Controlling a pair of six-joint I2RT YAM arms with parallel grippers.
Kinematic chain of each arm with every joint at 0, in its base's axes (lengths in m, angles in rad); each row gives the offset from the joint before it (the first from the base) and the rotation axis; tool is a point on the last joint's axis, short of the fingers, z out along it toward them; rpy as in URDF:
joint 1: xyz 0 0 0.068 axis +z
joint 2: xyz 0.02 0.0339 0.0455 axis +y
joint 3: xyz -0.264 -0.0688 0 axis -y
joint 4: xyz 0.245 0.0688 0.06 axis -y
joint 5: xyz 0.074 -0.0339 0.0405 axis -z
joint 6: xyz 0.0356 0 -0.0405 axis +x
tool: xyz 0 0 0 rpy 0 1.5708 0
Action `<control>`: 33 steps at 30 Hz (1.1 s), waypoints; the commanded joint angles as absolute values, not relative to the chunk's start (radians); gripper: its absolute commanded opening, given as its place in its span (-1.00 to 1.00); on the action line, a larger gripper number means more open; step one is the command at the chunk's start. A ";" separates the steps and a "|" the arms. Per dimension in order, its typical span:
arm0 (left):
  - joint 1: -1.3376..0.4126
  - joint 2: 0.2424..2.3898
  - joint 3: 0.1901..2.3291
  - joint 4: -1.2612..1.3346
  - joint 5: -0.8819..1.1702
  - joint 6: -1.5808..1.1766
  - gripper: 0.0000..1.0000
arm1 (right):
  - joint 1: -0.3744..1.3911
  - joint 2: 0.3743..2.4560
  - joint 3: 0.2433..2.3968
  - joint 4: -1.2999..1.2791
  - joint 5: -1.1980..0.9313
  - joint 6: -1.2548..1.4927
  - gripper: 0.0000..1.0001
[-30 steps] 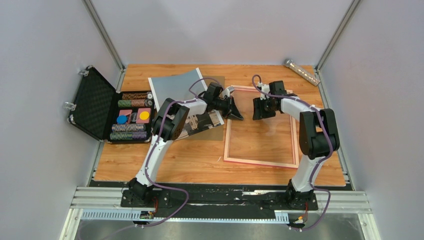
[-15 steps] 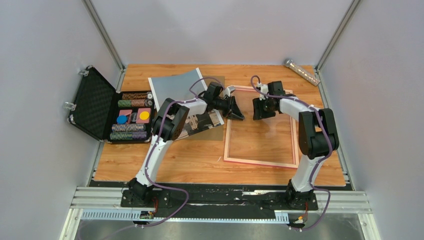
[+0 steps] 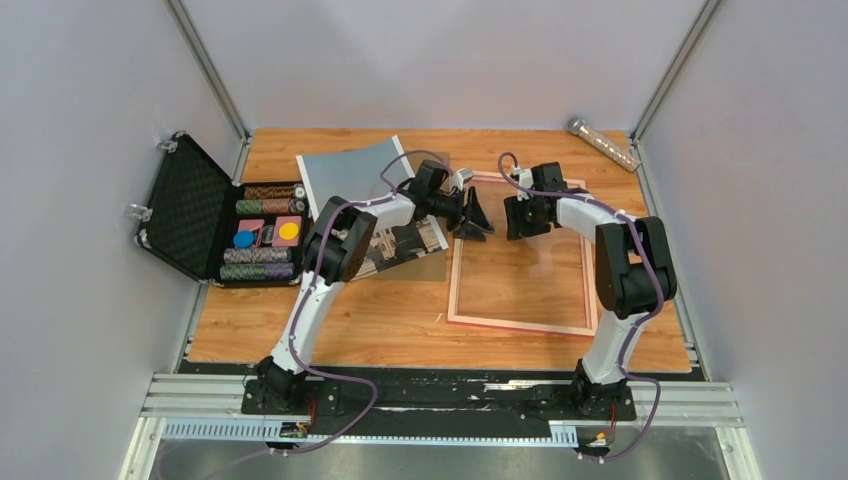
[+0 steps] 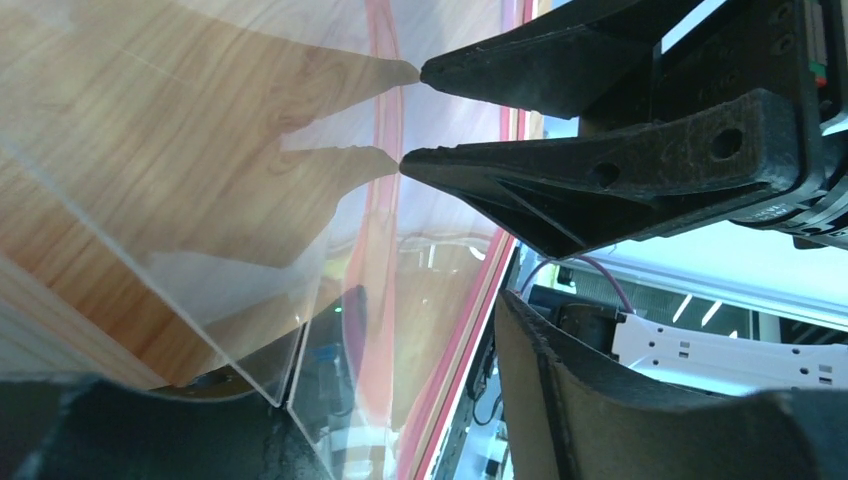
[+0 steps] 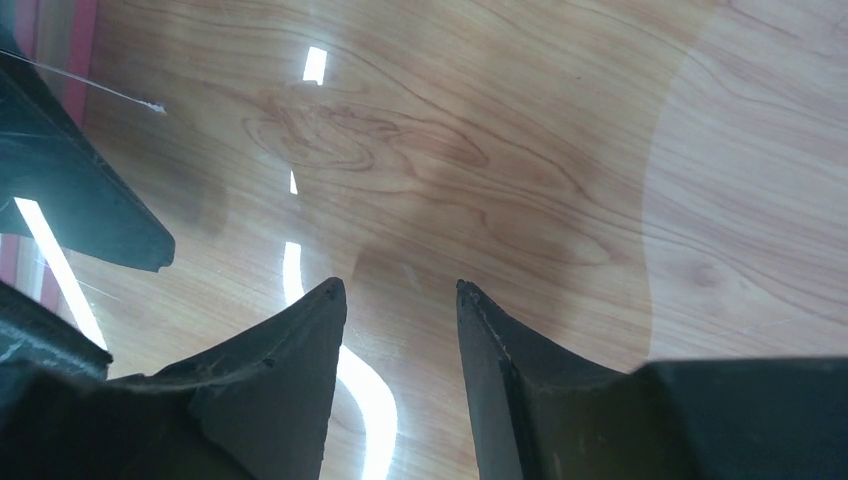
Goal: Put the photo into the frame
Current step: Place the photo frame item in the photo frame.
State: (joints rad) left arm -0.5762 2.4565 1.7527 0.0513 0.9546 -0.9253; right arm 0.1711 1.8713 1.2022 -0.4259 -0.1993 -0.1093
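Frame (image 3: 453, 285) lies flat on the worktop (image 3: 380, 320), back up to accept inserts. Photo (image 3: 350, 175) waits just left, under the left arm. Left claw (image 3: 482, 215) and right claw (image 3: 512, 220) hover open and empty, probably seating the clear pane (image 4: 200, 150).

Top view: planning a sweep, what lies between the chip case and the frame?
The photo, partly under the left arm, lies between the chip case and the frame; the top view shows it.
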 commanded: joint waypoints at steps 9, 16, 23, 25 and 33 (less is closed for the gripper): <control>-0.586 2.428 1.769 -0.118 0.879 -0.799 0.55 | 0.177 1.879 1.186 -0.393 -0.131 -0.117 -0.05; -0.586 2.421 1.778 -0.159 0.867 -0.775 0.74 | 0.177 1.879 1.184 -0.393 -0.124 -0.117 -0.05; -0.586 2.403 1.788 -0.233 0.834 -0.727 0.87 | 0.176 1.879 1.183 -0.393 -0.124 -0.118 -0.05; -0.585 2.397 1.790 -0.252 0.823 -0.714 0.89 | 0.177 1.878 1.182 -0.392 -0.126 -0.118 -0.06; -0.584 2.368 1.797 -0.323 0.784 -0.662 0.94 | 0.177 1.870 1.176 -0.392 -0.124 -0.118 -0.06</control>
